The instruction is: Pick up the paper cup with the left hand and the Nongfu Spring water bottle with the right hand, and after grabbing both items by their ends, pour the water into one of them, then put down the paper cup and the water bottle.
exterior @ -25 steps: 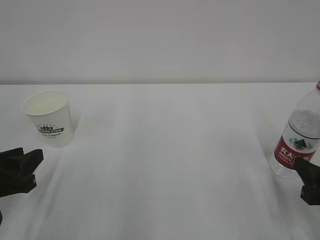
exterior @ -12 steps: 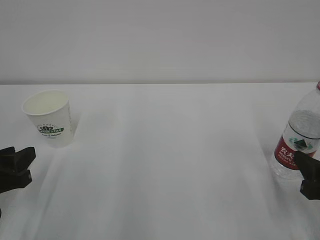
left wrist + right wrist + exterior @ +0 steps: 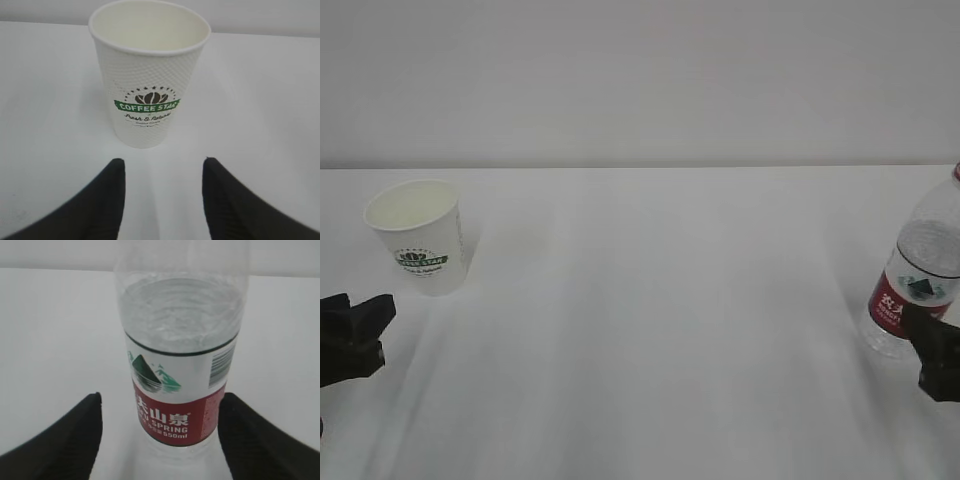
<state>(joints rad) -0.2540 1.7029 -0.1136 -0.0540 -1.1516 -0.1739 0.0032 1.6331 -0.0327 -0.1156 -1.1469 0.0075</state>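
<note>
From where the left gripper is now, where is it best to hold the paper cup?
Probably the lower body of the paper cup, approached level from the camera side. It stands upright, narrows downward, and sits centred ahead of the open left gripper, so the fingers would close on both sides.

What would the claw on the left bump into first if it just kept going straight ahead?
Most likely the paper cup. In the left wrist view it stands upright on the table, dead ahead of the left gripper, whose jaws stand open with nothing between them. How far off the cup is cannot be judged.
</note>
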